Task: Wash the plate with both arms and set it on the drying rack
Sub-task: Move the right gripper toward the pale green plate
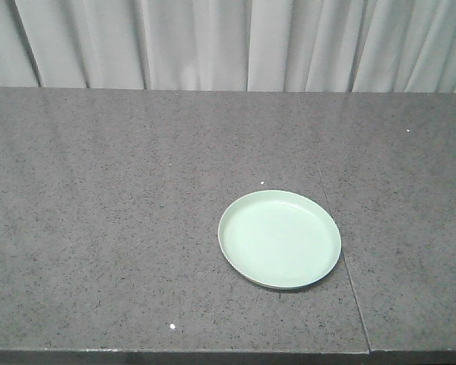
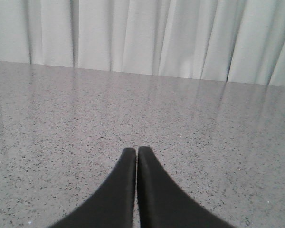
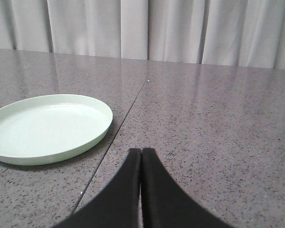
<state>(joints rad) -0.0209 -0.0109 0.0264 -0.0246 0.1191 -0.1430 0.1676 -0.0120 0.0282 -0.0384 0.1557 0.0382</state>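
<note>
The pale mint-green plate (image 1: pixel 280 239) lies flat and empty on the grey speckled counter (image 1: pixel 121 228), right of centre near the front edge. In the right wrist view the plate (image 3: pixel 47 124) lies ahead and to the left of my right gripper (image 3: pixel 141 152), which is shut with nothing between its black fingers and is apart from the plate. My left gripper (image 2: pixel 136 151) is shut too, empty, low over bare counter; the plate does not show in its view. Only a sliver of my right arm shows in the front view. The drying rack is out of view.
A thin seam (image 1: pixel 338 236) runs front to back through the counter just right of the plate. White pleated curtains (image 1: pixel 228 42) hang behind the counter's far edge. The counter's front edge (image 1: pixel 175 354) runs along the bottom of the front view.
</note>
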